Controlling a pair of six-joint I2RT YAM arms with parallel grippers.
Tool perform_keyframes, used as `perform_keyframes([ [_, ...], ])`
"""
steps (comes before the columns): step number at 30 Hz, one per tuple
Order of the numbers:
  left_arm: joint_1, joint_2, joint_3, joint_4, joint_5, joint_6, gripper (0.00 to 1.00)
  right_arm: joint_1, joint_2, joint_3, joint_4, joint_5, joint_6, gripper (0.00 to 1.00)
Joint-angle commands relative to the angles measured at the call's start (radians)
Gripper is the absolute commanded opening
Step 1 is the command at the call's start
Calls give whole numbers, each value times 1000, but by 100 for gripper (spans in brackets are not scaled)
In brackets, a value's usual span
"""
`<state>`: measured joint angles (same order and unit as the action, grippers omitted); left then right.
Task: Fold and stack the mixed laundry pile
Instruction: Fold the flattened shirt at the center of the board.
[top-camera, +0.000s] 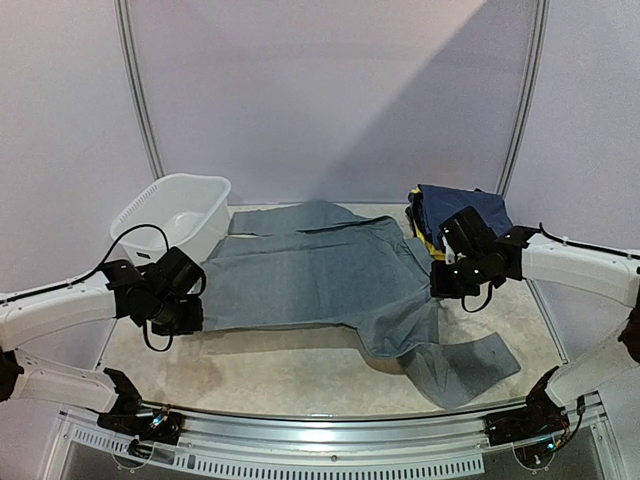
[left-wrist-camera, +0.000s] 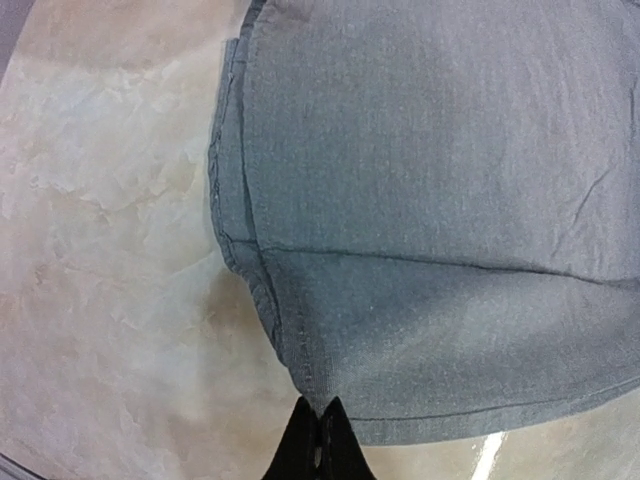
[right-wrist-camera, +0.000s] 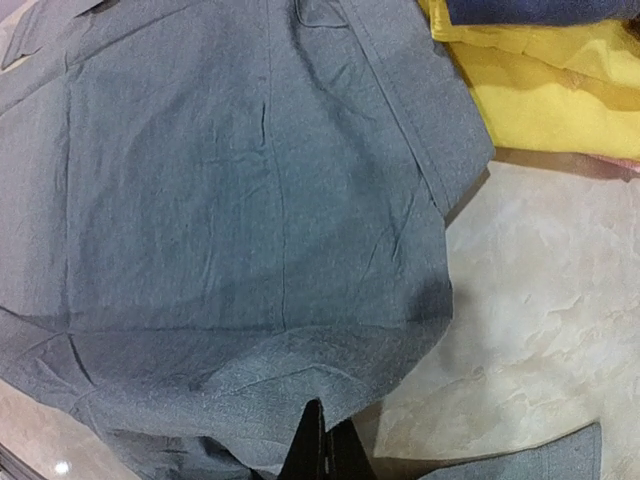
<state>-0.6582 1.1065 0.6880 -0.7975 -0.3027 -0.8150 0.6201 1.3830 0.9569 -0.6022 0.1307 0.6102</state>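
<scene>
The large grey shirt lies spread flat across the middle of the table. My left gripper (top-camera: 198, 305) is shut on its left edge; in the left wrist view the gripper (left-wrist-camera: 322, 412) pinches a stitched hem corner of the shirt (left-wrist-camera: 430, 200). My right gripper (top-camera: 436, 280) is shut on its right side, where the black fingertips (right-wrist-camera: 318, 425) pinch a raised fold of the grey cloth (right-wrist-camera: 220, 200). One sleeve trails toward the front right. A navy garment (top-camera: 460, 205) sits on yellow clothes (right-wrist-camera: 540, 90) at the back right.
A white plastic basin (top-camera: 170, 215) stands at the back left, just beyond my left arm. The marbled tabletop (top-camera: 280, 365) shows in front of the shirt. Curved walls enclose the back, and a metal rail (top-camera: 330, 425) runs along the near edge.
</scene>
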Motion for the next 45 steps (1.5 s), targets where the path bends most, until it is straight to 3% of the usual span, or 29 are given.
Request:
perform_keyframes([
  [1,43,41,-10,64,-42,43,0,-22,92,78,-5,70,-37,0],
  [18,134,300,34,275,-69,70,3,-86,374,256,25,58,-89,0],
  [20,135,306,44,278,-78,68,8,-86,388,262,24,61,-90,3],
  [30,158,302,84,308,-163,88,52,-94,432,341,10,46,-106,34],
  [35,157,212,42,249,-220,77,67,-95,352,345,-3,69,-118,47],
  [41,157,144,-22,218,-217,17,71,-23,266,336,54,11,-185,52],
  [45,157,118,-81,268,-199,-5,62,39,295,333,139,-137,-219,52],
])
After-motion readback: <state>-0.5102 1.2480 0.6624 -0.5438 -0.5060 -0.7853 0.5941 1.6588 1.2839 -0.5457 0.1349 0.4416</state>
